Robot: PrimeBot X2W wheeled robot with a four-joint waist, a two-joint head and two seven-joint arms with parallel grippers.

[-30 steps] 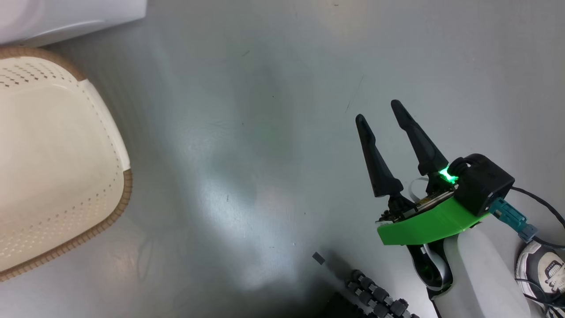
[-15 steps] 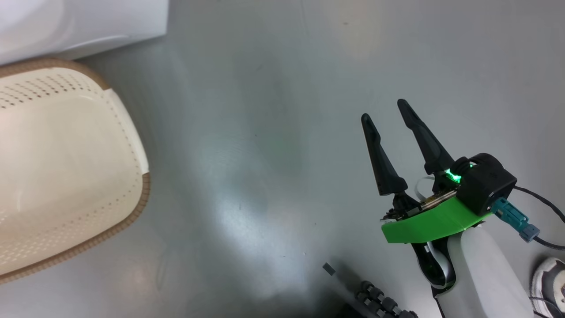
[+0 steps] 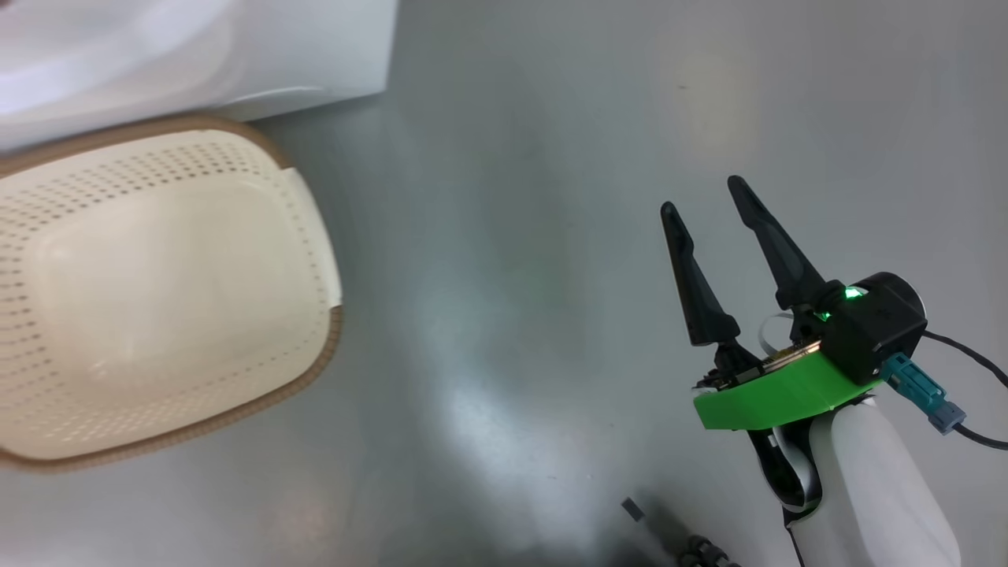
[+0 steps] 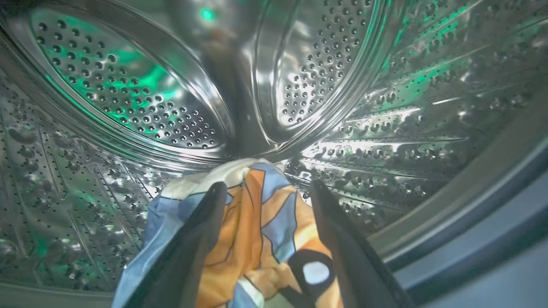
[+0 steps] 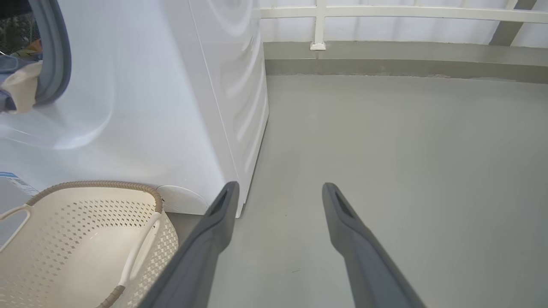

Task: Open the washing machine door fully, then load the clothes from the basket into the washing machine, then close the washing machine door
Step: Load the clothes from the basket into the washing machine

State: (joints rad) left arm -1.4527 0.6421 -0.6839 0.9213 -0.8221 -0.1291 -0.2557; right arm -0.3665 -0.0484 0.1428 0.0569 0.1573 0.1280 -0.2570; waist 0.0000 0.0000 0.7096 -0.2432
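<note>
Over on the left, the basket [image 3: 311, 260] is sitting on the floor [image 3: 512, 276], tucked just in front of the washing machine [image 3: 299, 55], near its front corner. Inside the drum [image 4: 128, 98], the left jaws are standing wide apart. The blue-and-orange garment [image 4: 261, 222] is lying between them on the drum's lower wall, not pinched. From the right wrist, more cloth [image 5: 19, 85] is bunching at the grey gasket [image 5: 58, 51] in the machine's mouth. Out to the right, the right jaws are hanging open over the floor, well apart from the basket, gripping nothing.
</note>
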